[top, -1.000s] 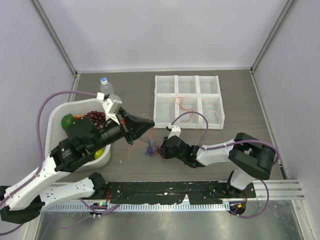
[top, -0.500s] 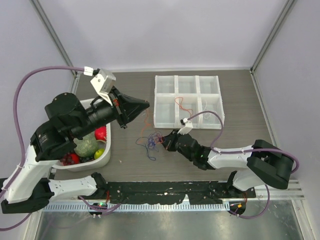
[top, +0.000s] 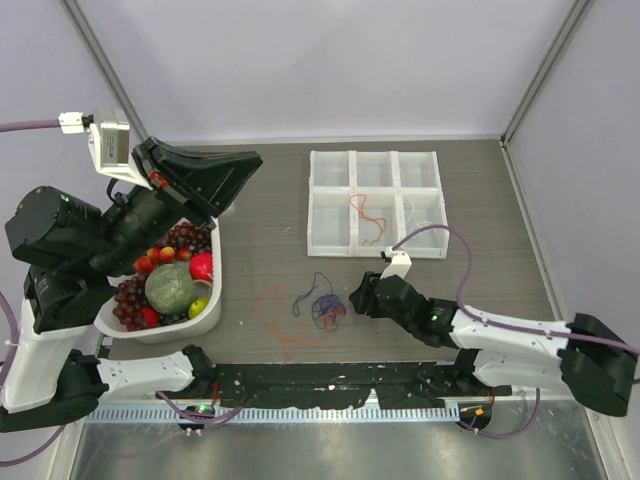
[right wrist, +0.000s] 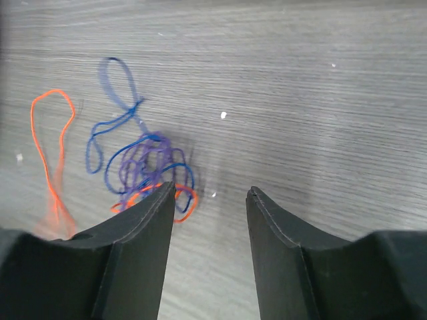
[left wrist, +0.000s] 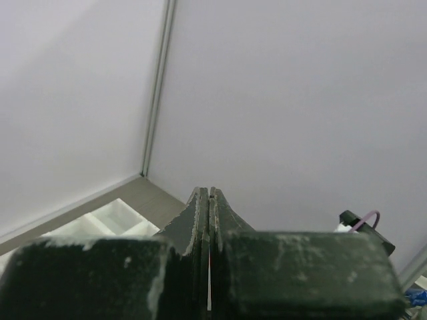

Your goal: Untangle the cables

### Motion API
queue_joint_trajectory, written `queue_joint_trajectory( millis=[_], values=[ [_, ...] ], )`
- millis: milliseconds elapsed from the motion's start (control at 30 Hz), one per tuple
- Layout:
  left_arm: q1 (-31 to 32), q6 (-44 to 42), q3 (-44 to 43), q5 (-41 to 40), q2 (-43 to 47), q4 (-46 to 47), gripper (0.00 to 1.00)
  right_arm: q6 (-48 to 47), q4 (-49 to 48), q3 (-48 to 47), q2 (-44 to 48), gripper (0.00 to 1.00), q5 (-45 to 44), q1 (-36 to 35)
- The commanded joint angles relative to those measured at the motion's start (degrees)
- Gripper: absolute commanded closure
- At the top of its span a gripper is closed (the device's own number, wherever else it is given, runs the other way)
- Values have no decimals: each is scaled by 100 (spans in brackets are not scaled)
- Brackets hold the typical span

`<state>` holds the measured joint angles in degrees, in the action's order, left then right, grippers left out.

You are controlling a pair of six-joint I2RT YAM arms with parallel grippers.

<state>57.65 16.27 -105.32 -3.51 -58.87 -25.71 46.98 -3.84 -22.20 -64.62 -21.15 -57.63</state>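
Lying on the wood-grain surface [top: 270,230], a tangle [top: 325,308] of dark blue and purple cables with one orange loop through it sits just off the tips of my right fingers [top: 352,297], at their 9 o'clock seen from above. Those fingers stand partly open, low over the surface, gripping nothing. From my wrist the orange loop ends right by one fingertip, and I cannot tell if they touch. A loose orange strand [top: 275,315] lies at 9 o'clock of the tangle, apart from it.

At 1 o'clock of the tangle is a white tray [top: 353,190] of six compartments in two rows. An orange cable [top: 368,215] lies in the near middle compartment, a white cable [top: 425,222] in the near right one. At 9 o'clock, beyond the loose strand, a white bowl [top: 205,322] holds dark grapes [top: 185,237], a big green fruit [top: 172,287] and a red fruit [top: 201,266].

Bare wood shows between tangle and tray, and between strand and bowl wall. The black rail [top: 330,385] along the near edge runs at 6 o'clock, near the tangle. My left fingers [top: 252,160] are pressed flat together, a thin orange strip showing between them, raised above the bowl's 12 o'clock end.
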Motion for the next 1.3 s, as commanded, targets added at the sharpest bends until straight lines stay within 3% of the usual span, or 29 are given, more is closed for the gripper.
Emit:
queue_joint_trajectory(
  millis=[0,167,367,400,567,733,867,1067,1267],
  values=[
    [18,104,309,-300,-81,181,100,-444,1113,-276,1045,46,189,-3],
    [10,508,1555,-553,174,-99,98,-296,1290,-382,1601,46,348,-3],
    [18,1316,3769,-651,631,-268,53,3,393,-66,1295,49,928,6],
    [18,1500,4095,-625,657,-224,50,30,236,-92,1146,49,946,6],
    [18,2028,5678,-265,535,478,51,153,164,-110,794,50,867,-3],
    [18,2082,6742,324,-272,1435,46,153,102,-118,670,50,893,6],
    [18,1968,6998,1061,-853,2183,40,109,199,-162,635,50,884,6],
    [18,1967,7122,1431,-1653,2799,40,136,181,-39,793,50,849,6],
    [19,2283,7201,1687,-2347,3318,57,136,138,5,802,50,849,6]
  ],
)
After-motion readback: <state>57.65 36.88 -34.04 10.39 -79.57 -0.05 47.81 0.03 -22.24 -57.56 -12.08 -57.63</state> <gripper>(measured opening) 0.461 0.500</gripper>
